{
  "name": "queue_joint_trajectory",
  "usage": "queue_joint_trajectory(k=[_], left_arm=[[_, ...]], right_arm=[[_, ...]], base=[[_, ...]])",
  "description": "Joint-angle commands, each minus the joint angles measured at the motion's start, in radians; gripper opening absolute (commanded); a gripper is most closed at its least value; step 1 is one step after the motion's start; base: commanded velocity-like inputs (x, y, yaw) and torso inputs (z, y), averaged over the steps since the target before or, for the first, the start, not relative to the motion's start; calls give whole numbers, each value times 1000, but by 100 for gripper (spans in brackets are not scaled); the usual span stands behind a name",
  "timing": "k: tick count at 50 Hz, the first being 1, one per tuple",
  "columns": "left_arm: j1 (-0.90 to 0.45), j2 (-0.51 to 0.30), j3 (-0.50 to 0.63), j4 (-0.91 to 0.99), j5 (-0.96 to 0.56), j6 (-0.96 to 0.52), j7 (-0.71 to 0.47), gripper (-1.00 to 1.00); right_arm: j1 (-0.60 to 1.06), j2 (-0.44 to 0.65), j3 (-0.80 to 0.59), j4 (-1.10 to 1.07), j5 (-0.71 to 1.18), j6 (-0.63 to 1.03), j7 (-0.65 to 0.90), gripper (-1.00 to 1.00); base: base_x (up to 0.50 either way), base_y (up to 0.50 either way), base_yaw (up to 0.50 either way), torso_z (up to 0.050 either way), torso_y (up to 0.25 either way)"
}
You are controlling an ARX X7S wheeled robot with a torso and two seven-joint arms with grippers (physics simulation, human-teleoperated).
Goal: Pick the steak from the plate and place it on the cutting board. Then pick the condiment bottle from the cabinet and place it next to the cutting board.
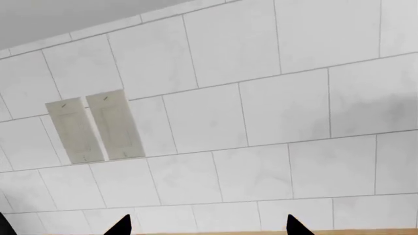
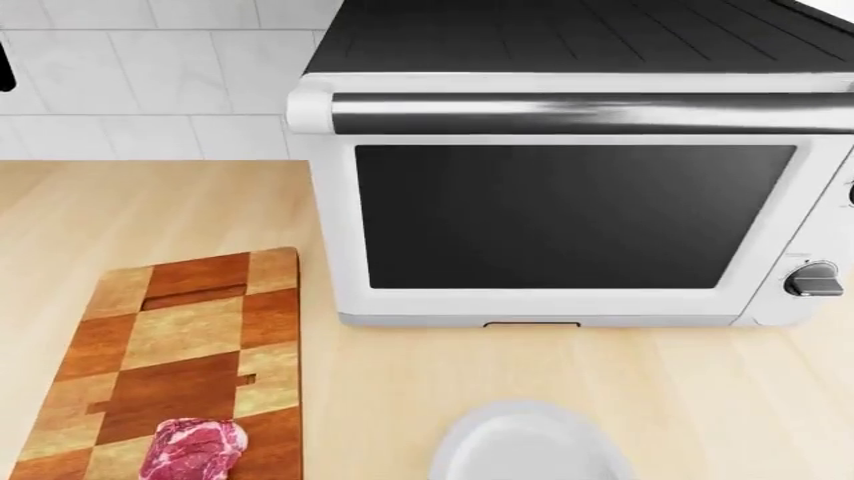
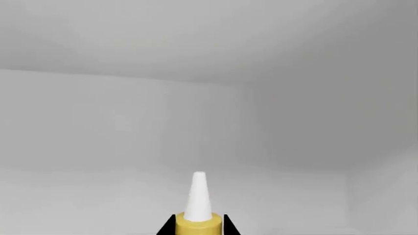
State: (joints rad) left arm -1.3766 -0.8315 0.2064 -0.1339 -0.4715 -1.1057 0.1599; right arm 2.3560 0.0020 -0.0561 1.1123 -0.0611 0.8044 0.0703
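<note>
The steak (image 2: 195, 447) lies on the near end of the checkered cutting board (image 2: 187, 330), at the left of the counter in the head view. To its right the white plate (image 2: 534, 445) sits bare near the front edge. In the right wrist view, the yellow condiment bottle (image 3: 197, 196) with a white nozzle stands upright inside a pale cabinet. My right gripper (image 3: 198, 223) is shut on its yellow shoulder, one black finger against each side. My left gripper (image 1: 209, 227) is open with nothing between its fingers, facing a tiled wall. Neither gripper shows in the head view.
A large white toaster oven (image 2: 574, 215) with a dark door and a knob (image 2: 811, 279) stands behind the plate. The left wrist view shows two beige wall outlets (image 1: 95, 127) on the white tiles. Bare wooden counter (image 2: 387, 380) runs between board and plate.
</note>
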Motion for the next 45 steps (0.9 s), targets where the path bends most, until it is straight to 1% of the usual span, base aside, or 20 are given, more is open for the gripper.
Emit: queue_joint_trajectory(k=[1, 10, 24, 45], left_arm=[[14, -2, -8, 4, -4, 6, -4, 100], [38, -2, -22, 8, -11, 13, -9, 100], [28, 3, -14, -3, -7, 22, -6, 100], [63, -4, -52, 26, -32, 15, -17, 100]], right_arm=[[0, -2, 2, 0, 3, 0, -7, -100], [0, -2, 2, 0, 3, 0, -7, -100], [0, -2, 2, 0, 3, 0, -7, -100], [0, -2, 2, 0, 3, 0, -7, -100]], base=[[-500, 0, 0, 0, 13], [-500, 0, 0, 0, 0], [-500, 0, 0, 0, 0], [-500, 0, 0, 0, 0]])
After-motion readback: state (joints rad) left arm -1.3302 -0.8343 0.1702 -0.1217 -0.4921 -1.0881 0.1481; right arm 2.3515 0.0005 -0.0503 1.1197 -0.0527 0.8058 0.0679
